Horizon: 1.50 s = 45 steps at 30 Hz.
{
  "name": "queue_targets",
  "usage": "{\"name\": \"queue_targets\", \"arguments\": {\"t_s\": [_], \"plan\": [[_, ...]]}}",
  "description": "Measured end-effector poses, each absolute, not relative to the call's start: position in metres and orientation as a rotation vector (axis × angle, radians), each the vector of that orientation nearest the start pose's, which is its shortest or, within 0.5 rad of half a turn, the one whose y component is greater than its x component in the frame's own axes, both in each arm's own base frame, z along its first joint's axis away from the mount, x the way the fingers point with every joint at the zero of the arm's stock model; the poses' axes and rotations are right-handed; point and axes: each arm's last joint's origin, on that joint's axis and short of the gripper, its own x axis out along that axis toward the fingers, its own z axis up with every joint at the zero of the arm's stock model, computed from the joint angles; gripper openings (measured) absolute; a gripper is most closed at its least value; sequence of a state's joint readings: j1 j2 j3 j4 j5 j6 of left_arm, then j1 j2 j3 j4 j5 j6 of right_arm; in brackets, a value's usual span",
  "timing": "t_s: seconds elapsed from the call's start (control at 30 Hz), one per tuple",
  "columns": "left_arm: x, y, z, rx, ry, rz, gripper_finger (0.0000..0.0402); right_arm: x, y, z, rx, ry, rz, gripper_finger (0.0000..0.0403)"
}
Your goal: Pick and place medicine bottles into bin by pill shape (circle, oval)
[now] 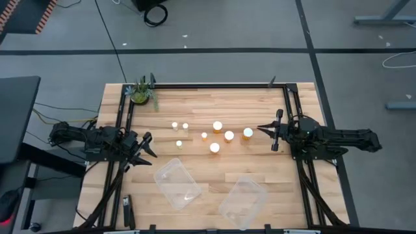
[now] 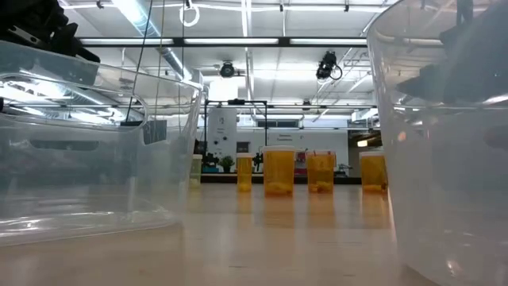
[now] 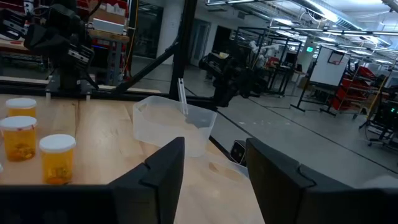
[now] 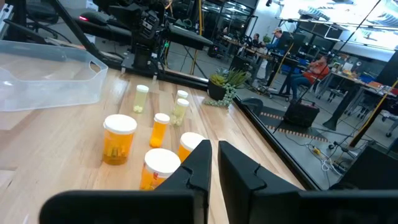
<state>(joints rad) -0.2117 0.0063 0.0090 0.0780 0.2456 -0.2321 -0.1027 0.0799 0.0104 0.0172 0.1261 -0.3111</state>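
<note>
Several amber medicine bottles with white caps stand upright on their bases in a loose group mid-table: narrow ones [image 1: 179, 143] toward the left, wider ones [image 1: 229, 136] toward the right. They also show in the low view [image 2: 279, 171] and in the right wrist view [image 4: 119, 139]. Two clear bins rest on the table near its front edge, one left [image 1: 177, 182] and one right [image 1: 243, 200]. My left gripper [image 3: 214, 180] hovers open at the table's left edge [image 1: 148, 146]. My right gripper [image 4: 214, 167] is shut at the right edge [image 1: 262, 129]. Both point level, the left out over the bins and the right toward the bottles, holding nothing.
A green potted plant [image 1: 142, 91] stands at the far left corner. A black frame [image 1: 214, 85] runs along the table's far edge and sides. A small dark object [image 1: 128, 209] lies near the front left. Bare wood lies between the bottles and the bins.
</note>
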Motion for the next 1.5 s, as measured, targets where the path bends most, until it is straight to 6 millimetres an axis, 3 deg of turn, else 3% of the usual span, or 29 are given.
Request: {"name": "queue_targets", "arguments": {"t_s": [1.27,1.4,1.5], "plan": [[0.0927,-0.0271,0.1735,-0.227,-0.028,-0.464,0.0181,0.1009,-0.0141,0.163,-0.306,0.079,-0.22,0.0036],[0.0927,-0.0271,0.1735,-0.227,-0.028,-0.465,0.0179,0.1007,-0.0151,0.1635,-0.153,0.06,-0.254,0.0036],[0.0927,-0.0271,0.1735,-0.227,-0.028,-0.465,0.0177,0.0991,-0.0209,0.1647,0.03,0.022,-0.408,0.0036]]}}
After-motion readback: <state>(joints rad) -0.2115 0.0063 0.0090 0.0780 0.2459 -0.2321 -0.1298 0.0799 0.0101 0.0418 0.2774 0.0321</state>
